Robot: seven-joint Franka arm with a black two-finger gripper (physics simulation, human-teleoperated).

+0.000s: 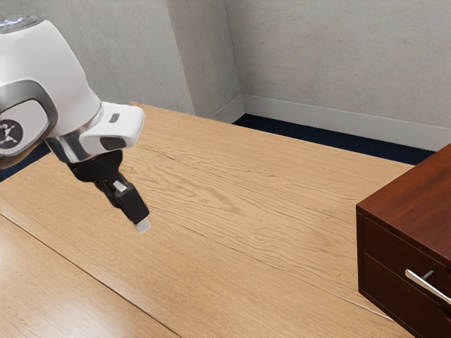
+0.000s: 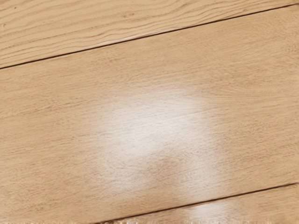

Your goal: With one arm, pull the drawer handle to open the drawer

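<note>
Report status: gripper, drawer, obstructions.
Black two-finger gripper above light wooden table, far from target. Dark reddish-brown wooden drawer cabinet looks shut, silver bar handle untouched. Nothing between them.

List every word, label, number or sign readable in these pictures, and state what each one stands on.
No readable text anywhere.
A small white emblem on the grey joint cap of the white robot arm: a mark only, no legible letters.
The dark brown wooden drawer cabinet, its silver bar handle, the black gripper and the light wooden table: no print.
</note>
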